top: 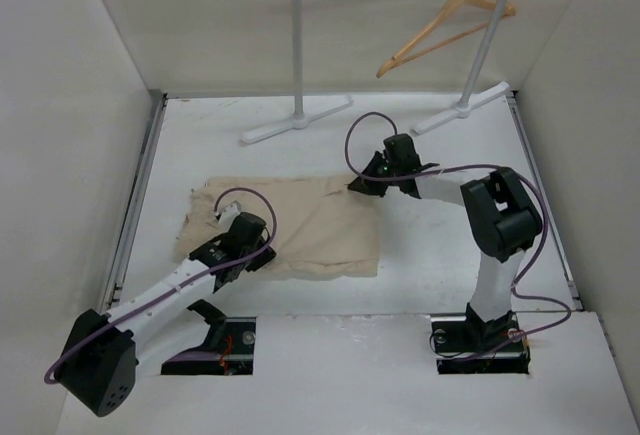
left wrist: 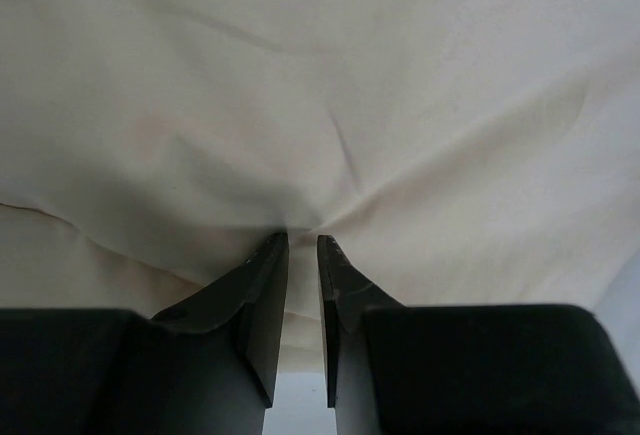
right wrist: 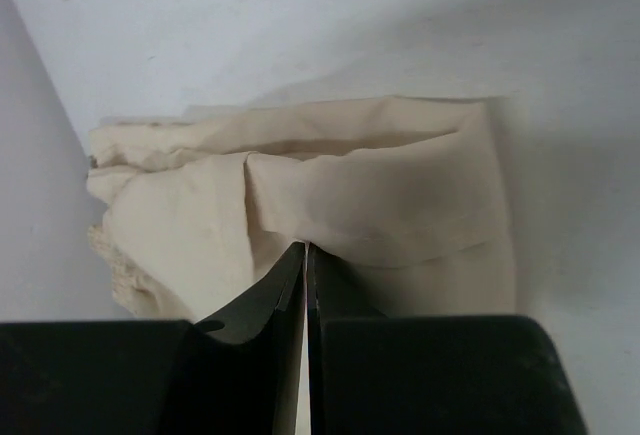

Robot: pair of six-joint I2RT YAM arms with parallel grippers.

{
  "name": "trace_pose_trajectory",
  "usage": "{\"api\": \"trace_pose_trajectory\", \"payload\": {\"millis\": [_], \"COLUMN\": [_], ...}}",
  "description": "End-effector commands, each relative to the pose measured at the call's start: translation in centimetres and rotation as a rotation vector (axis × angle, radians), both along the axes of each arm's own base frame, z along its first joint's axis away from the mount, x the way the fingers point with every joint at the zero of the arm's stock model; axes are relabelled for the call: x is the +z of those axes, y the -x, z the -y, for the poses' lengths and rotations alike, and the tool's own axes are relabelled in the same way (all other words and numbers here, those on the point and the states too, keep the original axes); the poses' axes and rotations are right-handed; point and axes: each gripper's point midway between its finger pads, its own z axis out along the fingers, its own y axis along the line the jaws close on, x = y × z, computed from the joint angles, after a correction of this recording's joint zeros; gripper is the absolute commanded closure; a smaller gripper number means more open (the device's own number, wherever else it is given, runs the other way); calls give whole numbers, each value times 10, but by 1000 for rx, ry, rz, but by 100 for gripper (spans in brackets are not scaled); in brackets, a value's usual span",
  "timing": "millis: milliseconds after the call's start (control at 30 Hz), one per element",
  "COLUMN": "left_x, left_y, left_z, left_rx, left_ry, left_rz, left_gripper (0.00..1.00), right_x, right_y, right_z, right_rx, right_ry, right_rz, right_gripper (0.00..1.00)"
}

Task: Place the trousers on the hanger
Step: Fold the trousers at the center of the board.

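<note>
The trousers (top: 320,227) lie folded flat on the table (top: 430,255), left of centre in the overhead view, with the long axis running from 9 to 3 o'clock. Both arms are on the cloth.

The left gripper (top: 245,240) sits over the 8 o'clock part of the fold. In its wrist view, the left gripper (left wrist: 303,247) has its fingers drawn almost together, and creases in the trousers (left wrist: 320,105) converge on the tips, but no fabric is pinched between them.

The right gripper (top: 362,181) is at the 2 o'clock corner. In its wrist view, the right gripper (right wrist: 305,253) has its fingers pressed together on a raised edge of the trousers (right wrist: 380,195).

The hanger (top: 445,43) hangs tilted from the white rack (top: 297,45), well apart from the cloth and at about 1 o'clock from it.

The governing relation is that the hanger lies beyond the right-hand end of the cloth's long axis. The right arm is therefore the nearer one and would probably lead any carry toward 1 o'clock, with the left arm trailing. The cloth is not yet on the hanger.
</note>
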Motion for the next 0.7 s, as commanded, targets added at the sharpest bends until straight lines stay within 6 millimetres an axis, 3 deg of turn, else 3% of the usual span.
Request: {"api": "trace_pose_trajectory", "payload": {"millis": [0, 67, 133, 300, 400, 467, 600, 667], "left_x": [-5, -5, 4, 67, 97, 106, 104, 104], "left_y": [5, 5, 3, -18, -36, -48, -64, -68], "left_z": [-11, -14, -12, 2, 8, 14, 28, 33], "left_rx": [38, 49, 43, 26, 6, -10, -62, -84], "left_ry": [-13, -11, 8, 57, 46, 26, -11, -28], "left_rz": [-14, -17, -11, 108, 175, 186, 186, 190], "left_gripper": [83, 83, 82, 76, 73, 72, 72, 76], "right_x": [6, 10, 31, 100, 142, 169, 236, 263], "right_y": [-15, -14, -10, 9, 18, 11, -28, -54], "right_z": [7, 9, 6, 13, 26, 38, 66, 84], "right_rx": [-69, -66, -42, 4, 8, -9, -77, -131], "right_ry": [-19, -13, -29, -47, -32, -24, 2, 23], "right_rz": [16, 16, 54, 186, 270, 335, 493, 554], "right_gripper": [90, 89, 83, 52, 43, 45, 80, 86]}}
